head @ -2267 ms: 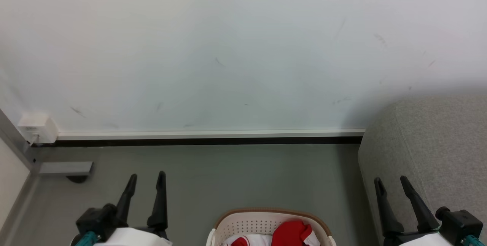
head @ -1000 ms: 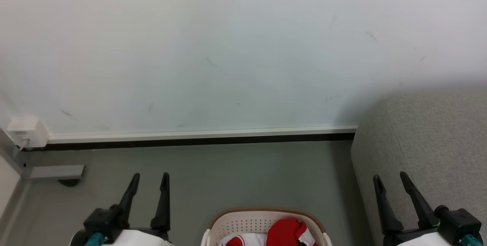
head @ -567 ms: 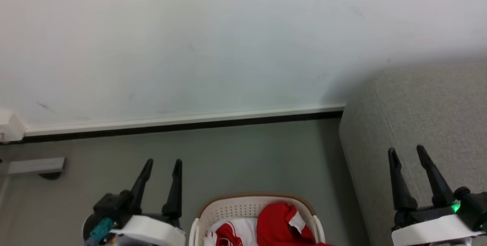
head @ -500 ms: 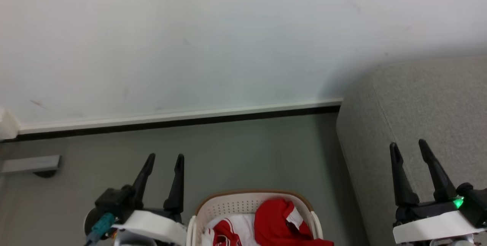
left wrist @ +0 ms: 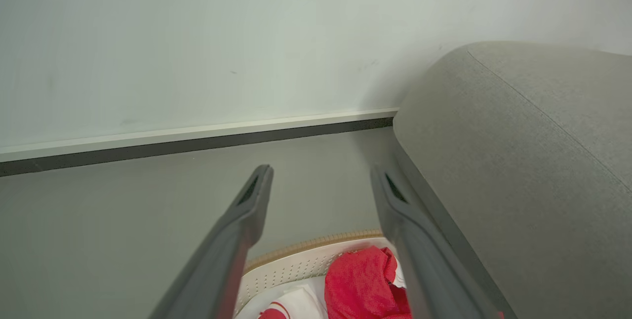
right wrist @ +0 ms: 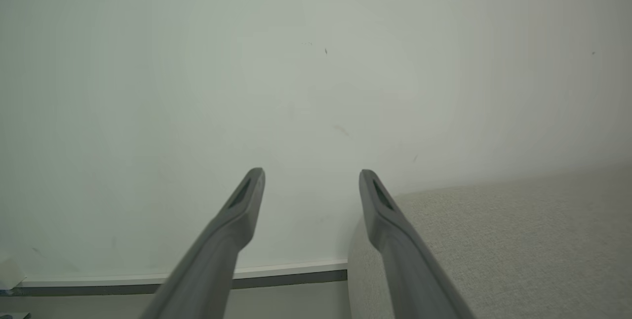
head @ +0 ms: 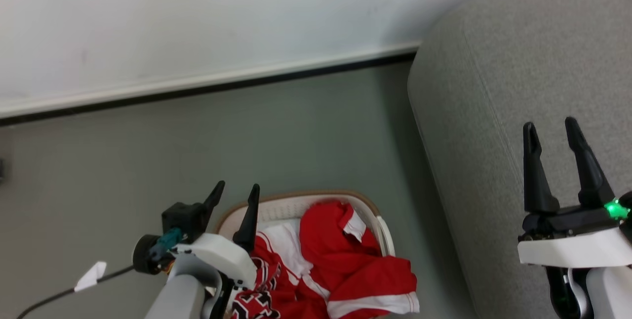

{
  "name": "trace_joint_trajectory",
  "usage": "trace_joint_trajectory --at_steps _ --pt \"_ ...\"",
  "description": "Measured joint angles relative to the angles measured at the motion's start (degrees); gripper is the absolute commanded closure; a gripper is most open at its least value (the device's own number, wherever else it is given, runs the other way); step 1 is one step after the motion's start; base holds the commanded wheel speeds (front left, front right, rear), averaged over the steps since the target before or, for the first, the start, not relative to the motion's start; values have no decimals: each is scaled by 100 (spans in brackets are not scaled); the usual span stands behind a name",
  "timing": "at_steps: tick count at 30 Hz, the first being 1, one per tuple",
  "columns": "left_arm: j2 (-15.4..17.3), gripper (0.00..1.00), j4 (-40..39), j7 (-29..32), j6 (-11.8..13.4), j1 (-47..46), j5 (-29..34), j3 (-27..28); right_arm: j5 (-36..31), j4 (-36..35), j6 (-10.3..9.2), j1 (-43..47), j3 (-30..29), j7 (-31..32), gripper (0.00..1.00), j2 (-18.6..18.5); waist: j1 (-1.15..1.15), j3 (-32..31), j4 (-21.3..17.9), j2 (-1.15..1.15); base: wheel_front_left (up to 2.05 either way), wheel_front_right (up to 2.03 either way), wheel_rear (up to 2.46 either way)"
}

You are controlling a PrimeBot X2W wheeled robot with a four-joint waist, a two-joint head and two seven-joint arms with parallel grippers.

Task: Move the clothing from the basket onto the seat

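Both spread wide, empty | left claw (head: 238, 185) over basket (head: 296, 195) rim | right claw (head: 549, 123) over seat (head: 493, 62) edge | clothing (head: 335, 255) overhangs rim

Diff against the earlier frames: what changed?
Head camera tilted down, so the whole view shifted. Left gripper moved in over the left rim of the basket, open, holding nothing. Unchanged: clothing in the basket, right gripper open over the seat.
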Motion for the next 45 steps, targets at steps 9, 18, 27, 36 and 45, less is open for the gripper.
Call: trace_joint_trajectory --at_steps 9,18,27,36,45 --pt "29 0 1886 439 -126 -1085 88 -335 23 -248 0 -430 -215 0 0 164 0 912 -320 0 0 0 0" --pt "221 0 3267 1249 -162 -1840 480 -878 27 -356 0 -798 -108 0 0 316 1 1687 -682 0 0 0 0" --pt "531 0 3850 1930 -46 -2317 832 -1279 155 -394 0 -1122 42 0 0 393 0 2319 -1143 0 0 0 0" --pt "831 0 3965 2780 123 -2526 1162 -1670 610 -404 0 -1241 219 0 0 405 0 2825 -1549 0 0 0 0" --pt "969 100 3992 2949 13 -2590 1406 -2015 732 -393 0 -1288 271 0 0 409 0 3004 -1735 0 0 0 0"
